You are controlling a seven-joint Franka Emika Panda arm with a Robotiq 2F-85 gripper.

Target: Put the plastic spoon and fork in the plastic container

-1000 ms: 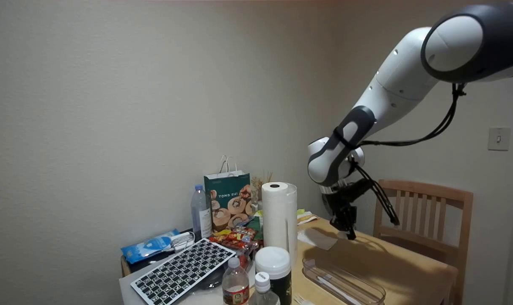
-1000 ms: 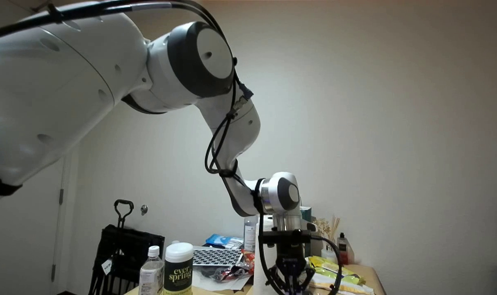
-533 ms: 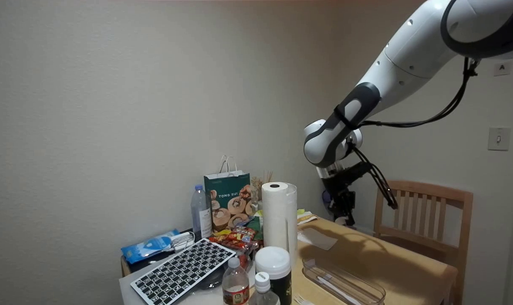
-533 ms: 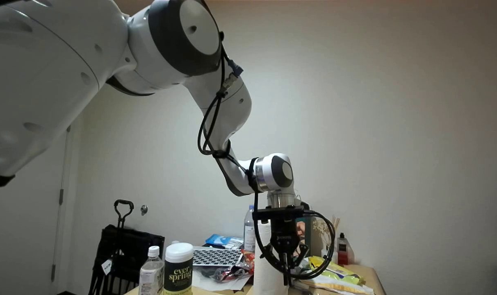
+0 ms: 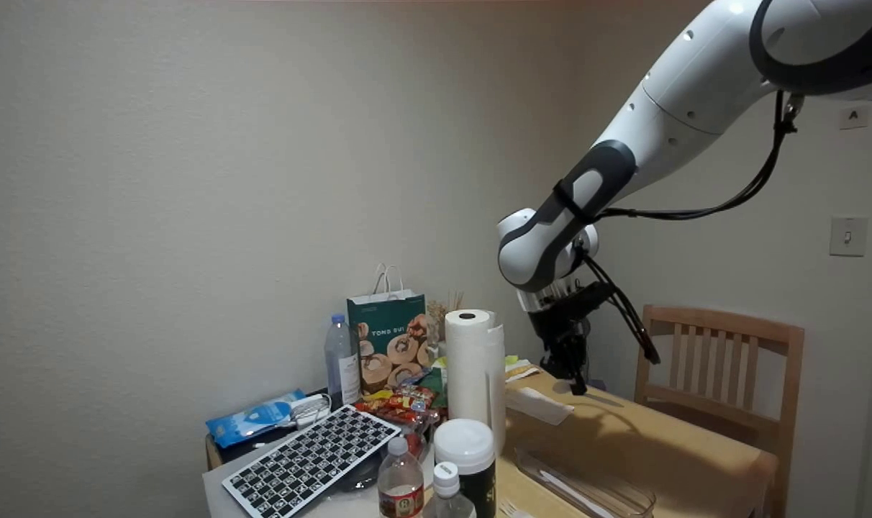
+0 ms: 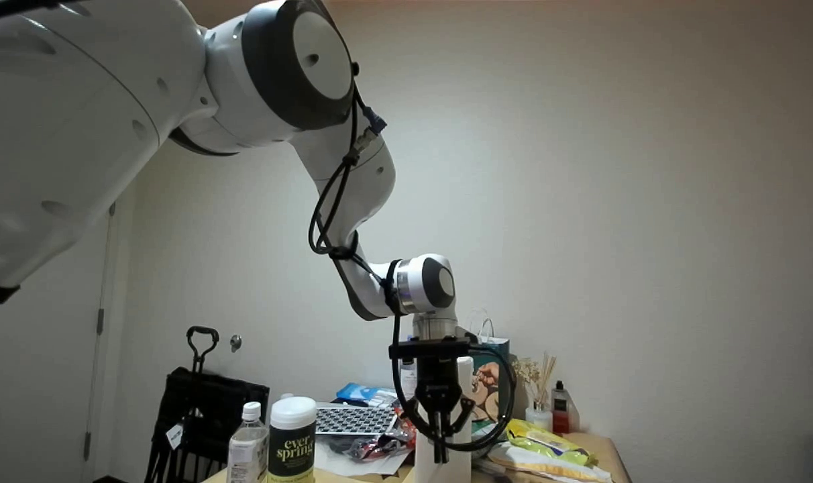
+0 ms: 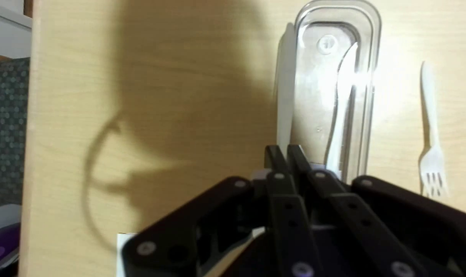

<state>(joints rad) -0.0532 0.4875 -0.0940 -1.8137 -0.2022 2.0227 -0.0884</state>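
A: What do we have in our gripper (image 7: 285,151)?

B: We think it is the spoon (image 7: 287,82). The two fingers (image 7: 275,157) pinch it between them. We see the long handle in the wrist view, but we can't clearly see the round end down there.

A: Why do we hold it with the handle sticking out long?

B: Maybe because the box (image 7: 315,100) is long and thin. The handle points almost the same way as the box, so we likely don't need to turn much.

A: Is the spoon in the box?

B: Not yet. In an exterior view our gripper hangs above the table (image 5: 695,446). In the wrist view the handle lines up with the box's left edge, not its middle. If we let go here, we guess the spoon hits the edge or lands outside.

A: What about the white knife (image 7: 341,111)?

B: It lies inside, a bit slanted, nearer the right wall. That leaves room on the left for our spoon.

A: And the fork (image 7: 433,157)?

B: It lies flat on the table, apart from the box, to its right in the wrist view. We have just one gripper and it is full, so the fork probably goes next.
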